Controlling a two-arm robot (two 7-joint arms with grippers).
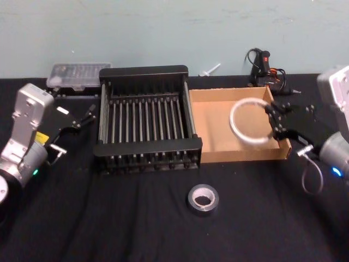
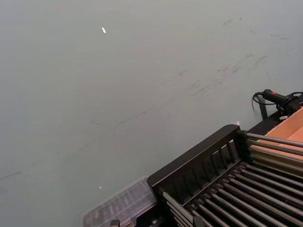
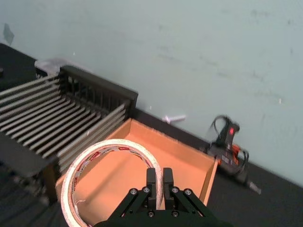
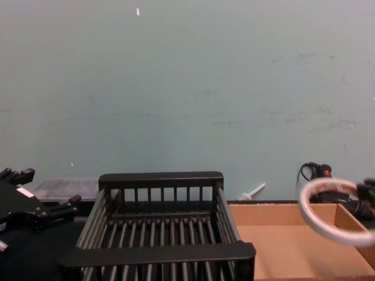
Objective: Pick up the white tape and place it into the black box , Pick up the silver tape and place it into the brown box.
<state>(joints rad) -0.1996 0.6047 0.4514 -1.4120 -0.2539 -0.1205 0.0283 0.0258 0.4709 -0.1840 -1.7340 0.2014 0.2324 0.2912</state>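
White tape (image 1: 249, 122) clamped in my right gripper (image 1: 271, 121), hanging over brown box (image 1: 218, 117); wrong box. Should carry it left, clear rim, release low inside black box (image 1: 146, 120). Silver tape (image 1: 203, 198) waits on black cloth (image 1: 136, 218). Left gripper (image 1: 82, 119) parked beside crate, jaws apart. Pale wall (image 1: 163, 33) behind.

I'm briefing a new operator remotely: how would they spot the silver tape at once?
Start at the black box in the middle of the dark table. Nearer the robot, in front of the box's right corner, the silver tape lies flat and alone. It is a small, thick grey roll, unlike the thin white tape in the right gripper.
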